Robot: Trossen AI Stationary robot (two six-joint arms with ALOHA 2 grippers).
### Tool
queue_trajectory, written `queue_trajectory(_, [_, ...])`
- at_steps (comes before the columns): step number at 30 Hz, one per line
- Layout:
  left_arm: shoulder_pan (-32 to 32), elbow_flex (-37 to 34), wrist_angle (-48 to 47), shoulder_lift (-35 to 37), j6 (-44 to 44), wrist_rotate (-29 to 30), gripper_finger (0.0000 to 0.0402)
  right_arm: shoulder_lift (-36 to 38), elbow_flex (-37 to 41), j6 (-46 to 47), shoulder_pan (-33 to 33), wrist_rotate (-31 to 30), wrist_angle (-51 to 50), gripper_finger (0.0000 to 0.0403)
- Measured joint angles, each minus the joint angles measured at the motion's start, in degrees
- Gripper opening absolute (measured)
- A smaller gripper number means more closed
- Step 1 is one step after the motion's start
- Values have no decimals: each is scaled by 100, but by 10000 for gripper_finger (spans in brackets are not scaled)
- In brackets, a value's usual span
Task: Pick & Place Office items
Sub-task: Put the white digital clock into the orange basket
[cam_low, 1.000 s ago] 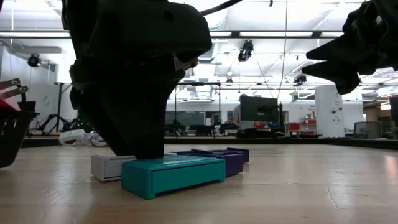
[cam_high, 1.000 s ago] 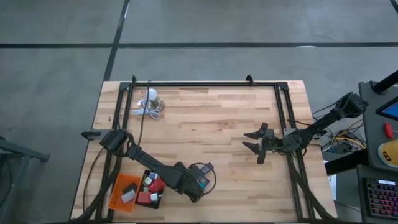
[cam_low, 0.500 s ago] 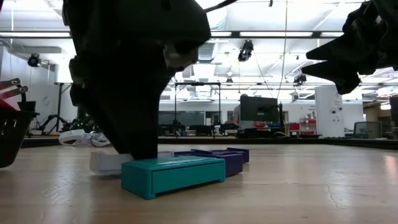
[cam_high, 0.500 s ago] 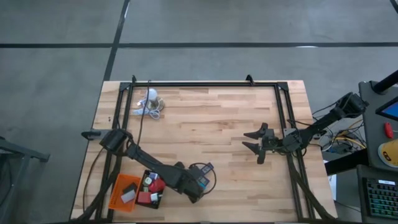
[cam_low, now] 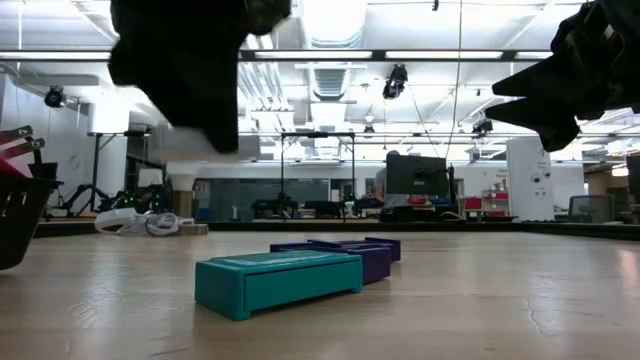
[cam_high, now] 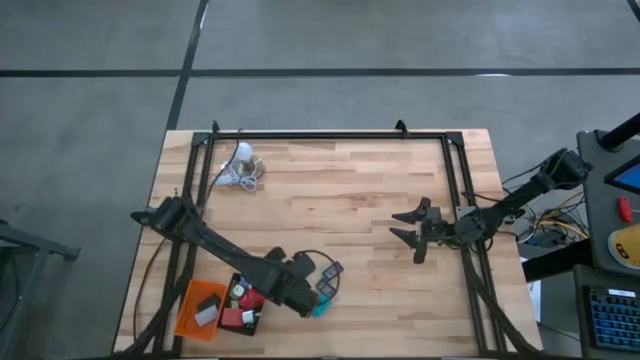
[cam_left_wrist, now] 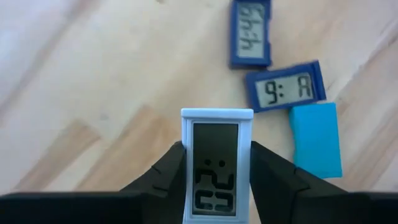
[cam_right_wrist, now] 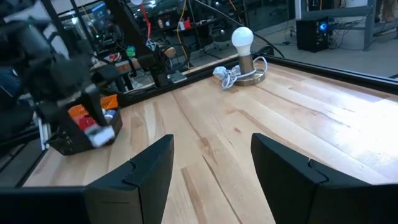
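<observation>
Two arms: both are over the wooden table (cam_high: 340, 210), the left one at work, the right one waiting.
Left gripper (cam_left_wrist: 216, 186): it holds a white clock piece (cam_left_wrist: 216, 163) between its two fingers (cam_left_wrist: 171, 171), one finger on each long side of the piece.
White clock piece: it is lifted off the table; in the low view it shows as a pale block (cam_low: 195, 143) under the dark gripper, high above the teal piece.
Teal piece (cam_low: 278, 280): it lies flat on the table, well apart from the black tray (cam_high: 243, 308), on the side away from the orange tray (cam_high: 190, 305).
Two dark blue clock pieces: one (cam_left_wrist: 284, 86) lies touching or almost touching the teal piece (cam_left_wrist: 315, 139); the other (cam_left_wrist: 251, 33) lies a little farther from the teal piece.
Black tray: it holds several small pieces, among them red ones (cam_high: 250, 297).
Orange tray: it touches the black tray and holds a grey piece (cam_high: 206, 313).
Right gripper (cam_high: 410, 229): it hangs well apart from the black tray, near the table's opposite side rail, with the fingers part open and nothing between them.
White bulb (cam_high: 244, 153): it lies with its cord at the far corner of the table, well apart from the black tray.
</observation>
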State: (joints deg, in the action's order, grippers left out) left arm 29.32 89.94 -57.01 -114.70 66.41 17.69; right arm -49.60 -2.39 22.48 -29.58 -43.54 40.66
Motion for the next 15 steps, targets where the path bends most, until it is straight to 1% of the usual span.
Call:
queue_trajectory(9, [229, -19, -1197, 621, 1085, 172, 137, -1, 0, 0, -2, 1, -4, 210])
queue_trajectory(15, [611, -2, -1933, 782, 2165, 260, 137, 1, 0, 0, -2, 1, -7, 210])
